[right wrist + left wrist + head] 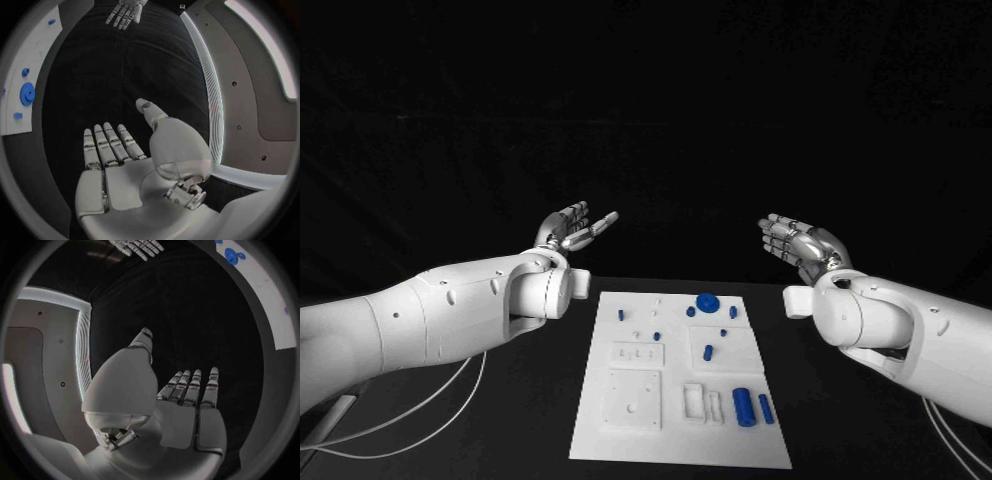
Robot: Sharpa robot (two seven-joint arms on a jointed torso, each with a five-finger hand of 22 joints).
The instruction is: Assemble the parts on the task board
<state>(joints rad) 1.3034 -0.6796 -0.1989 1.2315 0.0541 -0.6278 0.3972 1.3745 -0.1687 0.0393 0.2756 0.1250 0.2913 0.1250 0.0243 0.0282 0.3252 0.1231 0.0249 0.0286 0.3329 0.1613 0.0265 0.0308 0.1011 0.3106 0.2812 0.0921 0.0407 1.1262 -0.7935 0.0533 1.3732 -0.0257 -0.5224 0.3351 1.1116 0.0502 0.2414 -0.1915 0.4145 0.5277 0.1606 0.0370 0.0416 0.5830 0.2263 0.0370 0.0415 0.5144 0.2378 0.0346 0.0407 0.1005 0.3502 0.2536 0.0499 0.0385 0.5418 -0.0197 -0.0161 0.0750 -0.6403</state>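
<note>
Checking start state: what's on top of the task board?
On the task board: a blue round part at the far end, blue cylinders near the front, small blue pieces between. Nothing covers it; both hands are raised clear.

From my head camera the task board [678, 440] is in full view down to its near edge. The blue parts [708, 300] at its far end are clear enough for me to tell their shapes, and the little ones beside the large round part are small pegs. My left wrist camera catches just a strip of that board, its rest lost past the circle's rim.
</note>
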